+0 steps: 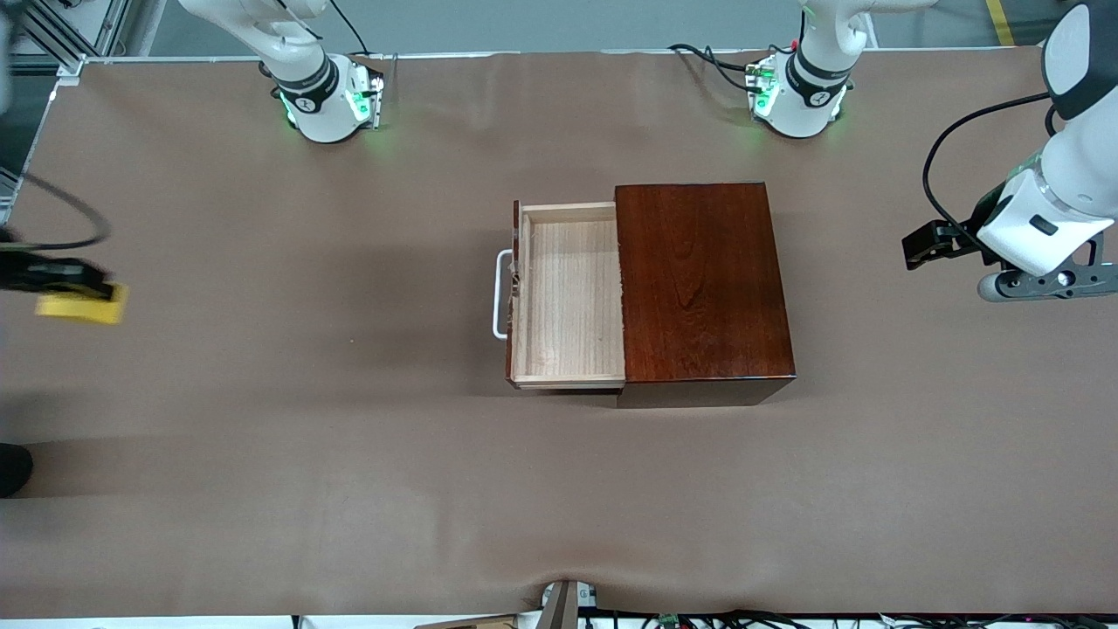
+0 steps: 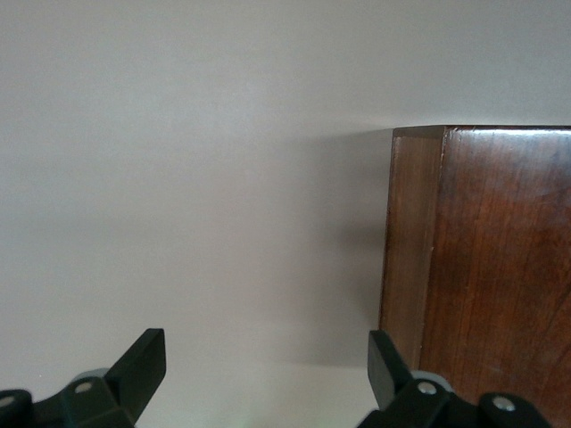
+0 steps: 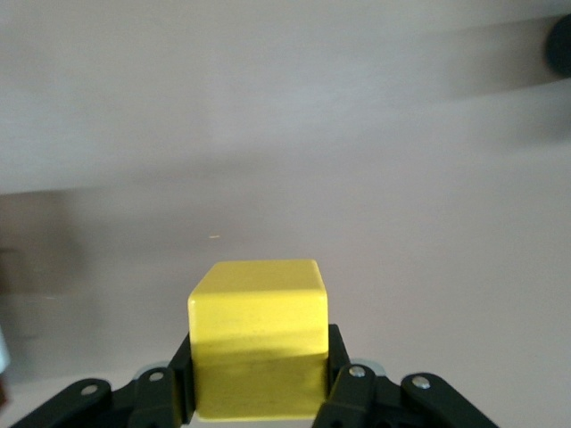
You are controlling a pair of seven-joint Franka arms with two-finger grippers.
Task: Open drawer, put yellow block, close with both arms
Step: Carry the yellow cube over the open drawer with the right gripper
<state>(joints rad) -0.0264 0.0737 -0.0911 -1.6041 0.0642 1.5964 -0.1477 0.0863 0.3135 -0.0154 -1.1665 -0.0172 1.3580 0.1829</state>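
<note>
The mahogany box stands mid-table with its drawer pulled out toward the right arm's end, its pale tray empty and its white handle outermost. My right gripper is up over the right arm's end of the table, shut on the yellow block. In the right wrist view the block sits between the black fingers. My left gripper is open and empty, over the table beside the box's closed end. The left wrist view shows the box corner near one finger.
Brown paper covers the table. A dark object sits at the table's edge at the right arm's end. Cables run along the edge nearest the front camera.
</note>
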